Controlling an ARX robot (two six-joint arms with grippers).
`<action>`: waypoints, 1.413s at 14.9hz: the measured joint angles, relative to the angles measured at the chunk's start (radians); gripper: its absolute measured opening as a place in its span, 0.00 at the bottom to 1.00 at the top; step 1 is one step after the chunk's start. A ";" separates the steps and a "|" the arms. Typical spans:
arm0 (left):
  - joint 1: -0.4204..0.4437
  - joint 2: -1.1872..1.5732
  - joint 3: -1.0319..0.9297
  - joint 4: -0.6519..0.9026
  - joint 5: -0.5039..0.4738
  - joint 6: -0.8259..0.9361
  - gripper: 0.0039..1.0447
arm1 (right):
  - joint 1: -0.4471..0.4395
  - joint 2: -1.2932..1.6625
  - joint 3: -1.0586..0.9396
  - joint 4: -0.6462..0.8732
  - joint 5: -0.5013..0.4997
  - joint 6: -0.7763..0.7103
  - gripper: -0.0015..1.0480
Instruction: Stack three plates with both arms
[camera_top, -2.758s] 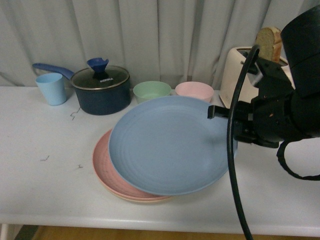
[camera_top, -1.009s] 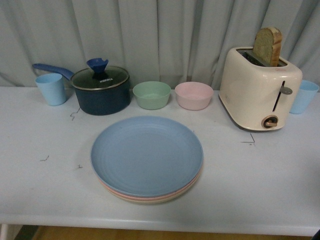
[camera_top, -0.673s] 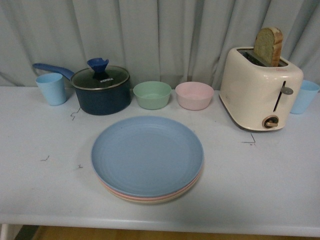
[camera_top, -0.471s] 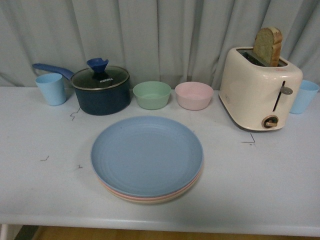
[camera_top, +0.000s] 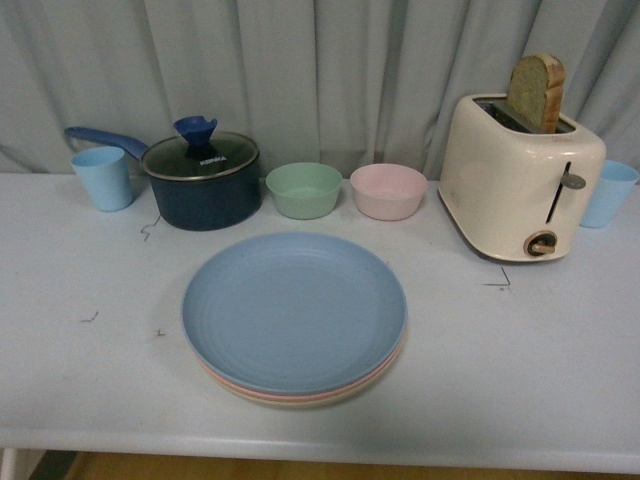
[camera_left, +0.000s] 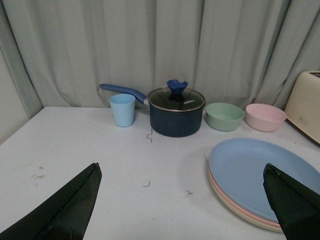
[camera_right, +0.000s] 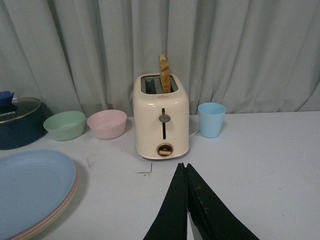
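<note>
Although neither arm shows in your front view, the plates (camera_top: 294, 312) sit stacked near the table's (camera_top: 520, 360) front edge, light blue on top, pink and cream rims peeking out beneath. They lie flat, faces up; being round, they have no long axis to report. Behind them you have the pot (camera_top: 200, 180), the mint bowl (camera_top: 304, 189) and the pink bowl (camera_top: 388, 190), with the toaster (camera_top: 520, 178) off to the right. Your left gripper (camera_left: 182, 200) has its fingers spread wide, holding nothing. Your right gripper (camera_right: 186, 200) has its fingers pressed together, empty too.
</note>
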 joint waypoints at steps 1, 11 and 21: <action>0.000 0.000 0.000 0.000 0.000 0.000 0.94 | 0.000 -0.040 0.000 -0.035 0.000 0.000 0.02; 0.000 0.000 0.000 0.000 0.000 0.000 0.94 | 0.000 -0.294 0.000 -0.286 0.000 0.000 0.02; 0.000 0.000 0.000 0.000 0.000 0.000 0.94 | 0.004 -0.489 0.000 -0.491 -0.003 0.000 0.25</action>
